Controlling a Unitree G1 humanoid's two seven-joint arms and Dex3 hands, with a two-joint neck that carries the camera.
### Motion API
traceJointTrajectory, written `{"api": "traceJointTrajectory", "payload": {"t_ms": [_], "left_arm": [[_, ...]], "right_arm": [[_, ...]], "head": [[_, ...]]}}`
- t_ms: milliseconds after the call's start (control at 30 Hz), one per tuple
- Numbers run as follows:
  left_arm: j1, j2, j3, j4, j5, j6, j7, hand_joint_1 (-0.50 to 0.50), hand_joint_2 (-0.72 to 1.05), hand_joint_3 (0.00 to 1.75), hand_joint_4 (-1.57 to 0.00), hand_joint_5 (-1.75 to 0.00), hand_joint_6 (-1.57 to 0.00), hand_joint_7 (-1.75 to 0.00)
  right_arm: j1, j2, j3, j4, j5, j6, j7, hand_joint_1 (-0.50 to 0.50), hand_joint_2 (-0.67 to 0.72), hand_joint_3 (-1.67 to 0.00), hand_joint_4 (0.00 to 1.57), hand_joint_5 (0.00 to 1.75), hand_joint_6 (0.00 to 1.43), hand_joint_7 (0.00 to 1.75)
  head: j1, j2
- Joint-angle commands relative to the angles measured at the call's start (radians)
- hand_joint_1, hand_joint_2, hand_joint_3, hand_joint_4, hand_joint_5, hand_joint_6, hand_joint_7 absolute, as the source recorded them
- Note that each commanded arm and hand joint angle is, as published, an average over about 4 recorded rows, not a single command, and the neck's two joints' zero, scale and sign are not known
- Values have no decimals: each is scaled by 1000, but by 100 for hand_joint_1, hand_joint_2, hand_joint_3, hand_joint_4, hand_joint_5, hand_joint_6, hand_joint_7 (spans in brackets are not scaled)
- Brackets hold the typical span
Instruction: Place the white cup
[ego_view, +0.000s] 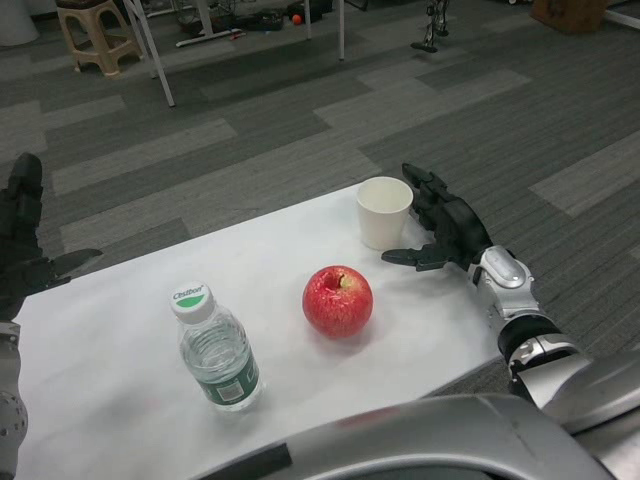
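Table (120, 350): white, slanting from lower left up toward 1 o'clock, over grey striped carpet
Right hand (440, 228): at 3 o'clock of the cup, fingers spread wide and holding nothing, just beside the cup wall (whether a fingertip touches it I cannot tell)
Left hand (22, 240): at the 9 o'clock edge of the view, fingers apart, nothing in it
Bottle (216, 350): clear water bottle, white cap, upright at 8 o'clock of the apple
Apple (338, 301): red, mid-table
White cup (384, 211): upright, near the table's far corner, at 1 o'clock of the apple
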Motion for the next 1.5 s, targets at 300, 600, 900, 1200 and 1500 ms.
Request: {"api": "traceJointTrajectory", "payload": {"t_ms": [300,600,900,1200,1500], "left_arm": [[-11,7,16,3,1,-5,-8,-50,25,9,0,-21,0,-2],[-10,7,35,3,0,-7,-9,-50,16,9,0,-21,0,0],[-10,9,65,3,1,-5,-10,-50,16,9,0,-21,0,0],[-24,20,102,20,5,1,-10,-50,16,9,0,-21,0,0],[-54,23,109,76,12,1,-10,-50,16,9,0,-21,0,0]], "right_arm": [[74,-25,-57,-114,4,-5,53,-42,-8,-12,0,0,0,7],[108,-27,-113,-188,8,-6,58,-39,47,-2,0,0,1,5],[103,-55,-150,-233,12,-4,50,-35,53,0,0,0,2,0],[59,-69,-175,-289,18,-3,-12,-38,49,0,0,0,0,0],[-84,-68,-160,-349,20,-3,-121,-38,38,0,0,0,1,0]], "head": [[-3,14],[1,21],[1,36],[11,54],[28,63]]}}
